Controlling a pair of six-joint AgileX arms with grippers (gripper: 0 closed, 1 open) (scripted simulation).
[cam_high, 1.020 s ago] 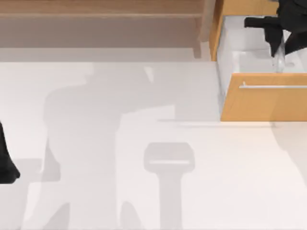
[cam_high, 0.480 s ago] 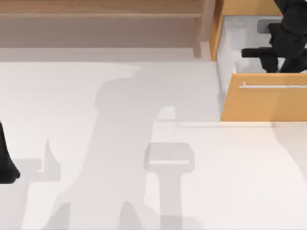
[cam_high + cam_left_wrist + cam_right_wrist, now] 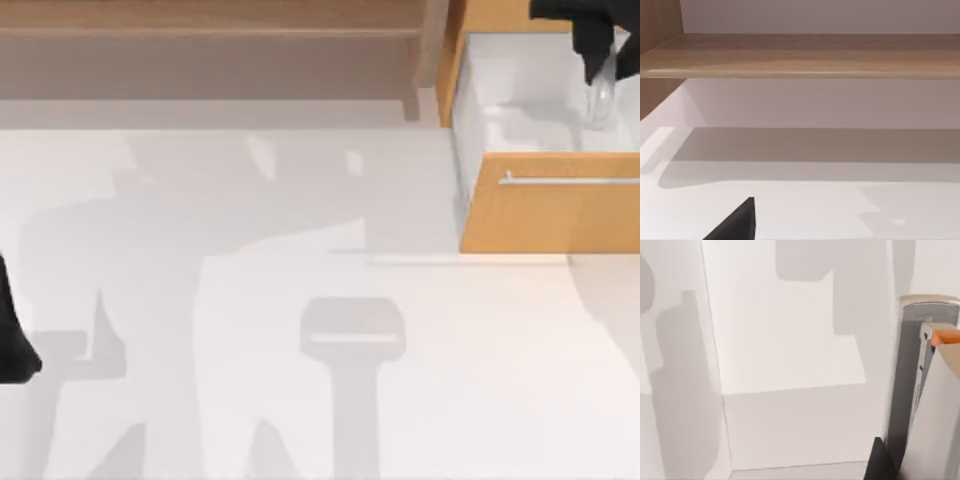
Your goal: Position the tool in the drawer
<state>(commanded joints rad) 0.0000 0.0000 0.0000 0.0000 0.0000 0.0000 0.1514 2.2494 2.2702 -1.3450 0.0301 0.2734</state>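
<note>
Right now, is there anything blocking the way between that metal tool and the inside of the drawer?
Nothing visible. The tool hangs under the right claw, directly over the open drawer, whose white interior looks bare beneath it.

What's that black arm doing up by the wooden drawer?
The right hand hangs over the open drawer at the table's far right, holding a slim silvery tool pointing down into the white interior. The tool isn't lying in the drawer yet. The left arm sits parked at the table's left edge.

White worktop point(image 3: 300, 300); wooden shelf point(image 3: 210, 50) stands along its far edge, open drawer point(image 3: 550, 210) just right of the shelf, at the worktop's right side.
</note>
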